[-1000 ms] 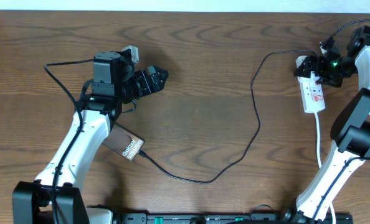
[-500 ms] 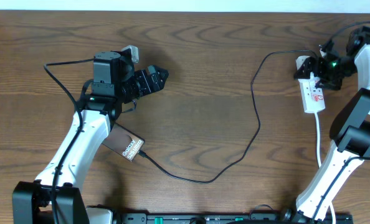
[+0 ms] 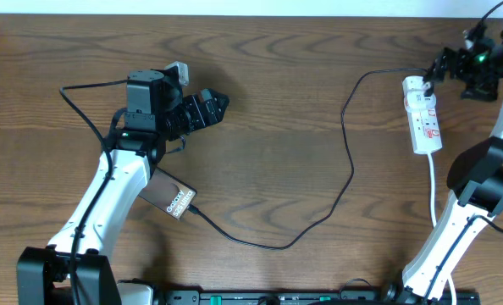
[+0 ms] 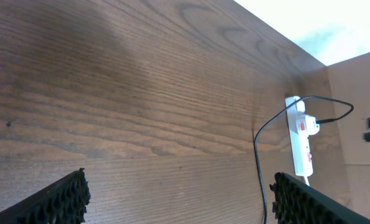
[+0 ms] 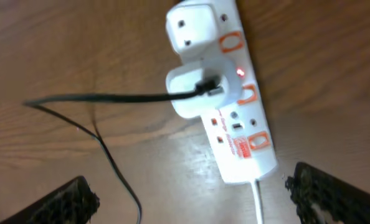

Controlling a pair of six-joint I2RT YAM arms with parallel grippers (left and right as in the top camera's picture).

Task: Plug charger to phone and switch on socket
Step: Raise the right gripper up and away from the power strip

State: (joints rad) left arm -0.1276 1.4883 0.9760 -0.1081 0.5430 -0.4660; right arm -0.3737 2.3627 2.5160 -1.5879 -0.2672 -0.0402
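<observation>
The right claw (image 5: 191, 191) is spread wide with nothing between its fingers, hanging above the socket (image 5: 235, 118) and clear of it, over the end that carries the round plug head (image 5: 194, 93). The left claw (image 4: 182, 199) is likewise apart and empty, well away from the socket at the opposite side of the table (image 3: 277, 51), looking across bare wood toward it. On the socket a small red light (image 5: 240, 73) glows beside the plug head, so I judge its switch is probably on already, though the switch itself is too small to read. The charger (image 3: 350, 165) leaves the plug head, loops away from the socket and runs to the phone (image 3: 175, 202), which lies well apart from the socket, half under the left arm (image 3: 107, 195). The tip meets the phone's lettered end, but whether it is fully seated cannot be told. The charger looks light, thin and floppy, so it would sag and twist if taken mid-length; the stiff little tip, just behind the connector, is the place to pinch it. The phone is likely light with a glossy, slippery face, and would slide on the wood under a push, so it wants holding by its long edges. The socket is light plastic and may skid or tip when pressed; a push straight down on the switch, with the white cord (image 3: 433, 182) left slack, seems safest.
</observation>
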